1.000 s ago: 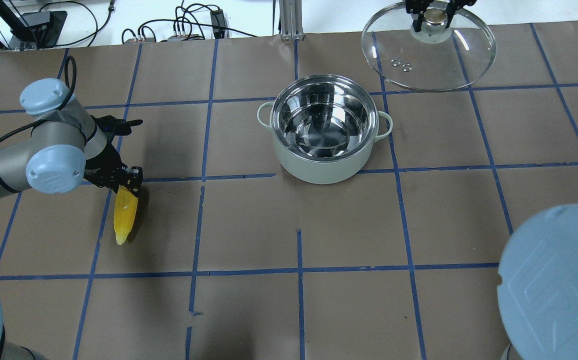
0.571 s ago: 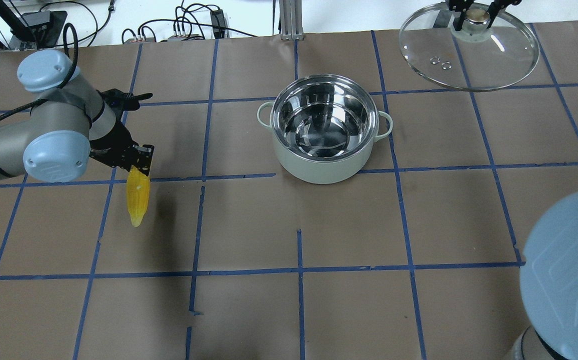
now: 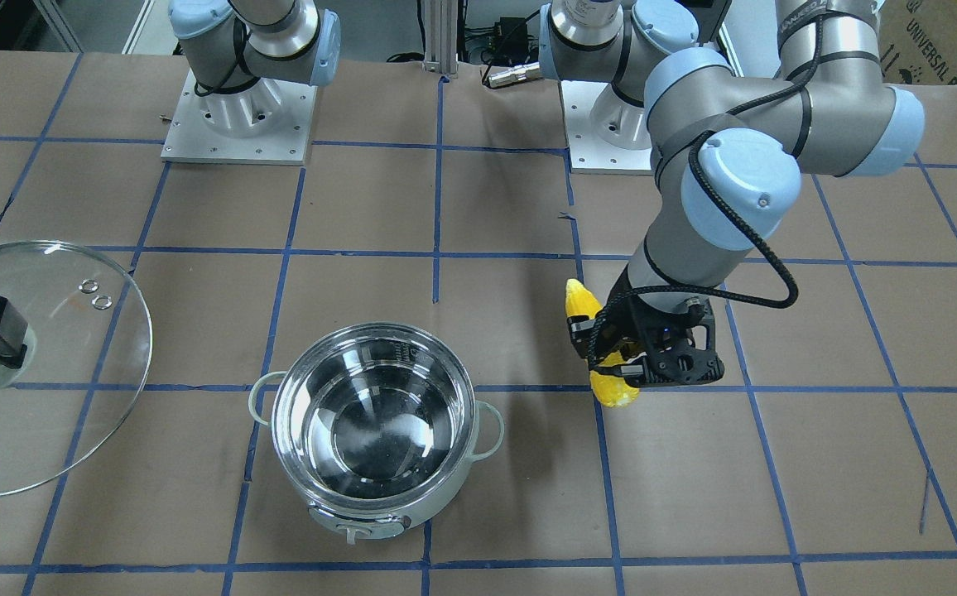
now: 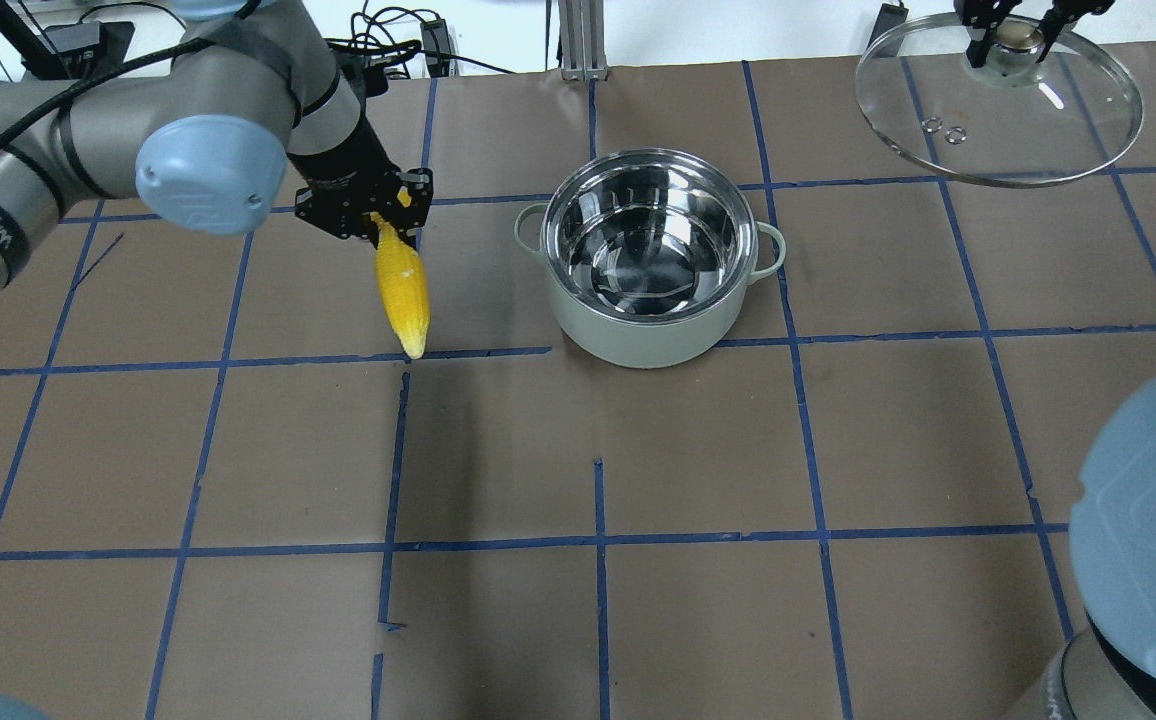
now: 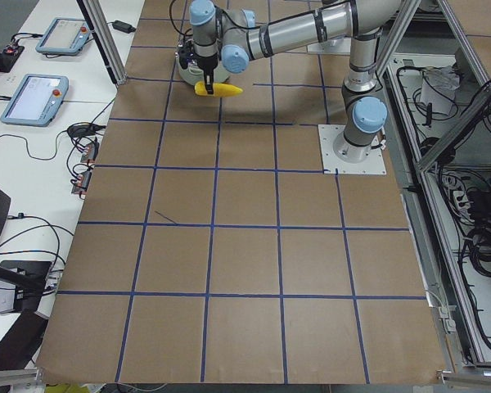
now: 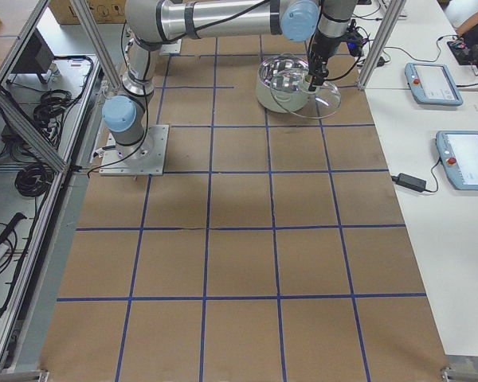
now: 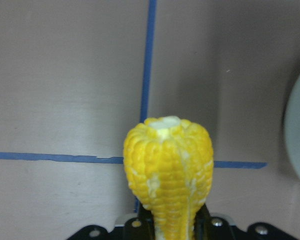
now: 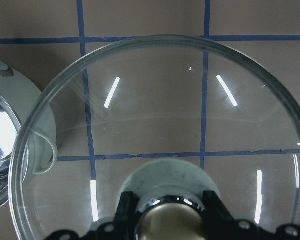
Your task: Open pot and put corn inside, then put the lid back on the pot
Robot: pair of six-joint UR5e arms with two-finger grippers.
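The open steel pot (image 4: 650,255) stands mid-table and is empty; it also shows in the front-facing view (image 3: 375,426). My left gripper (image 4: 378,215) is shut on the thick end of the yellow corn (image 4: 403,290) and holds it in the air just left of the pot. The corn's tip points toward the robot. The corn shows in the lower middle of the left wrist view (image 7: 167,170). My right gripper (image 4: 1013,30) is shut on the knob of the glass lid (image 4: 998,110) and holds it aloft beyond the pot's right side. The lid also shows in the right wrist view (image 8: 165,115).
Brown paper with blue tape lines covers the table (image 4: 598,500). Cables and a metal post (image 4: 578,40) lie along the far edge. The arm bases (image 3: 238,116) stand on the robot's side. My right arm's elbow (image 4: 1148,520) fills the overhead view's near right corner.
My left gripper has lifted the corn and carried it right and away from the robot, close to the pot. My right gripper has moved the lid further right.
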